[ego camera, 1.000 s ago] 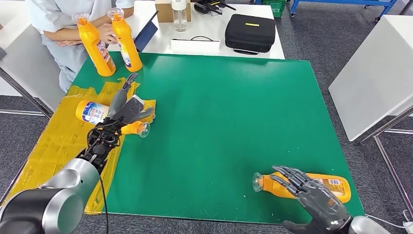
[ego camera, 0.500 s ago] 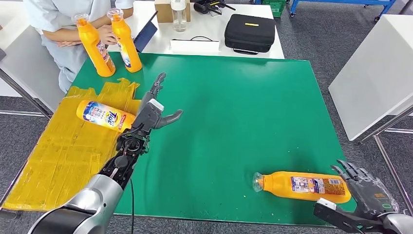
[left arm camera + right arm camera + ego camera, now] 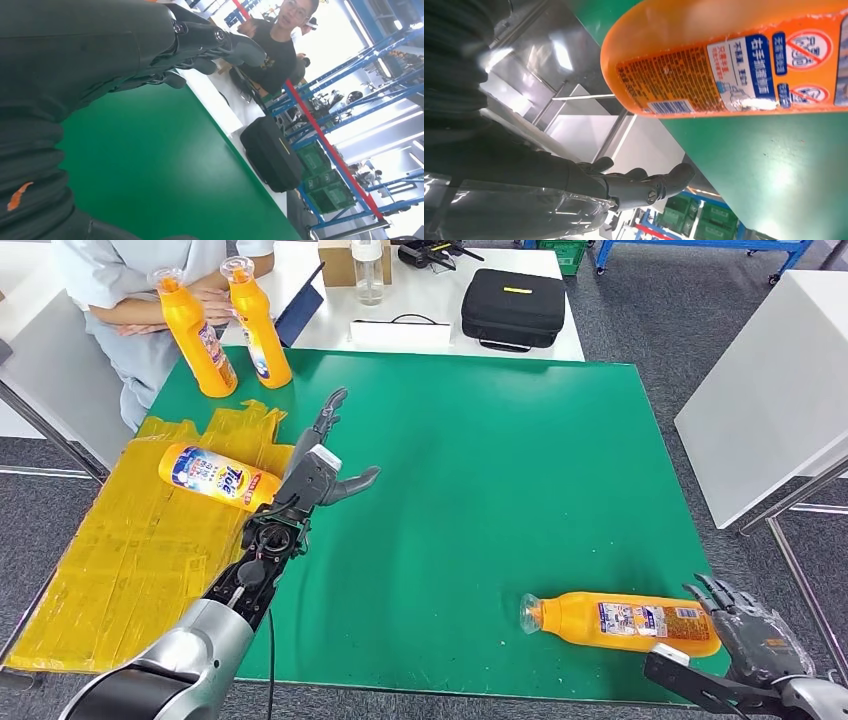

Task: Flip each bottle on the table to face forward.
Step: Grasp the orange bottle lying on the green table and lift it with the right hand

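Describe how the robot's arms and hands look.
Both arms are silver metal. The left arm narrows to a dark open-frame forearm with a black cable alongside. The left robot hand and right robot hand are dark grey with jointed fingers; clear plastic film covers the right.

Bright, even overhead light in the head view; blown-out window glare and soft close-up blur in both wrist views.

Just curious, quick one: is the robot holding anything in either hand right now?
Left hand: open, fingers spread, holding nothing.
Right hand: open, holding nothing, beside the base of the lying bottle.
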{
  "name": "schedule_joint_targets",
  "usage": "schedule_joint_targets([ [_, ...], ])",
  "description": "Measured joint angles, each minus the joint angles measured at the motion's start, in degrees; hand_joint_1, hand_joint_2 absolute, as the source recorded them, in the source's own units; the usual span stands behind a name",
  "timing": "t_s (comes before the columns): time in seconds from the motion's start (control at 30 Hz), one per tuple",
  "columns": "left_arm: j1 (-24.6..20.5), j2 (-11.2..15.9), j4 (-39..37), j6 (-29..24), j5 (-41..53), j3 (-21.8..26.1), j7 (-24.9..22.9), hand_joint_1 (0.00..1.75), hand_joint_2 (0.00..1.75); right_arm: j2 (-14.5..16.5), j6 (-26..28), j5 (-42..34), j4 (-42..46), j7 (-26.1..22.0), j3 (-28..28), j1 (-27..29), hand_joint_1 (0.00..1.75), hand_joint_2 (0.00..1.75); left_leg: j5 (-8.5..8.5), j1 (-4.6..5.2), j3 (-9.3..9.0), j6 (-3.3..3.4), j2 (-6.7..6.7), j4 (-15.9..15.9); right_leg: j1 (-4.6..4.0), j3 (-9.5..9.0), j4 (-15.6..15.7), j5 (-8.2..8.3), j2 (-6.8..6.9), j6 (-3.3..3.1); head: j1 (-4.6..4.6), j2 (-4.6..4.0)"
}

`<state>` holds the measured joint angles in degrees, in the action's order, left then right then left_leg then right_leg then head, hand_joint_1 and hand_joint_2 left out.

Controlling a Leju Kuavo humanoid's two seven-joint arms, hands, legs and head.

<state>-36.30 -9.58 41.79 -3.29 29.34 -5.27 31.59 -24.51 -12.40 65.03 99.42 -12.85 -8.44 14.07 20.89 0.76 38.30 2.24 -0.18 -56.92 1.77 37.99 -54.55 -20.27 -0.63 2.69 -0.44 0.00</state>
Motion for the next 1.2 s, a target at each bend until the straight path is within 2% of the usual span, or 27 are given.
schedule_joint_targets([
  [0.43, 0.76, -0.75, 0.07, 0.69, -1.14, -1.64, 0.0, 0.0, 1.75, 3.46, 3.16, 2.57, -4.13, 0.98, 3.52, 0.36, 0.0, 1.75, 0.0, -0.02, 0.0, -0.01, 0.01, 0.01, -0.01, 0.0, -0.01, -0.01, -0.01, -0.01, 0.0, 0.0],
  [0.77, 0.95, -1.37, 0.07, 0.86, -2.15, -2.87, -0.25, 0.0, 1.75, 5.54, 6.34, 4.51, -15.13, 2.8, 8.55, -7.38, 0.0, 1.75, 0.03, -0.04, -0.32, -0.01, 0.22, 0.01, -0.04, -0.25, 0.01, -0.02, -0.13, -0.03, 0.01, 0.0],
  [0.97, 0.99, -1.37, 0.07, 0.86, -2.92, -3.49, -0.93, 0.0, 1.75, 6.05, 8.72, 6.07, -19.24, 5.17, 9.96, -9.56, 0.0, 1.75, 0.61, -0.09, -1.09, 0.08, 1.0, 0.05, -0.1, -0.85, 0.2, -0.17, -0.76, -0.07, 0.01, 0.0],
  [1.0, 1.0, -1.37, 0.07, 0.86, -2.98, -3.6, -1.04, 0.0, 1.75, 6.16, 8.98, 6.33, -19.72, 5.51, 10.14, -9.78, 0.05, 1.75, 0.64, -0.1, -1.21, 0.08, 1.12, 0.06, -0.1, -0.93, 0.25, -0.17, -0.82, -0.07, 0.01, 0.0],
  [1.03, 1.0, -1.37, 0.07, 0.86, -3.01, -3.69, -1.09, 0.0, 1.75, 6.25, 9.14, 6.55, -20.13, 5.77, 10.31, -9.98, 0.24, 1.75, 0.64, -0.11, -1.29, 0.08, 1.2, 0.07, -0.11, -0.99, 0.29, -0.17, -0.84, -0.07, 0.02, 0.0],
  [1.13, 1.04, -1.37, 0.07, 0.87, -3.13, -3.88, -1.11, 0.0, 1.75, 6.46, 9.62, 7.49, -21.03, 6.86, 10.74, -10.38, 1.34, 1.75, 0.6, -0.15, -1.43, 0.1, 1.33, 0.08, -0.16, -1.03, 0.39, -0.21, -0.89, -0.09, 0.02, 0.0],
  [1.17, 1.08, -1.37, 0.07, 0.88, -3.25, -3.97, -1.14, 0.0, 1.75, 6.56, 9.98, 8.09, -21.3, 7.42, 10.87, -10.45, 1.59, 1.75, 0.57, -0.17, -1.46, 0.11, 1.34, 0.09, -0.19, -1.0, 0.42, -0.27, -0.89, -0.08, 0.03, 0.0],
  [1.2, 1.14, -1.37, 0.07, 0.9, -3.37, -4.07, -1.17, 0.0, 1.75, 6.7, 10.48, 8.74, -21.6, 7.92, 10.96, -10.48, 1.68, 1.75, 0.54, -0.19, -1.48, 0.12, 1.33, 0.09, -0.2, -0.97, 0.45, -0.33, -0.89, -0.06, 0.02, 0.0],
])
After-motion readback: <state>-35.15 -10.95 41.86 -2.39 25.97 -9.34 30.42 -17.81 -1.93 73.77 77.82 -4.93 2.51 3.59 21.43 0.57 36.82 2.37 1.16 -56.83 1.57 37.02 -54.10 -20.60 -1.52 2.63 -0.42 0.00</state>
